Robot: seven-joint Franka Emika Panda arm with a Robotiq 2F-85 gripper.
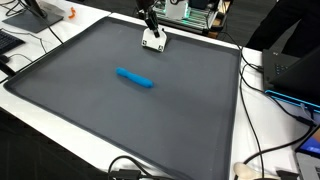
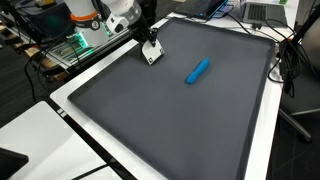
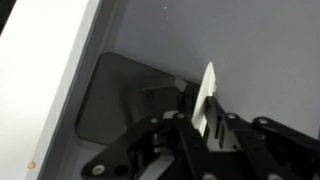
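**A:** Start at the left of an exterior view. What is there?

**B:** The arm, white and black, reaches in over the table's white border [image 2: 70,105]. At its end the gripper [image 2: 150,46] points down at the dark grey mat [image 2: 180,120]. The mat's edge is just behind the fingers.

**A:** And how do the fingers stand?

**B:** They are drawn in narrow, with a small white piece [image 2: 152,55] between their tips. In both exterior views the piece sits right under them. I cannot tell whether its lower end touches the mat or hangs just above it.

**A:** Does the wrist view say more about the grip?

**B:** It does. The white border runs down the picture to the left of the fingers. Then comes the piece itself, thin and standing on edge, nearly upright. The fingers [image 3: 190,118] stand around it, one on either side, still closing, so I would not call it pinched and held yet.

**A:** And further right, past the fingers?

**B:** In an exterior view a blue marker [image 2: 198,70] lies flat on the mat. It is well apart from the fingers, out toward the mat's middle, and slanted rather than square to the edges. Beyond it, farther still from the fingers, cables [image 2: 287,60] trail over the table past the mat's right-hand side.
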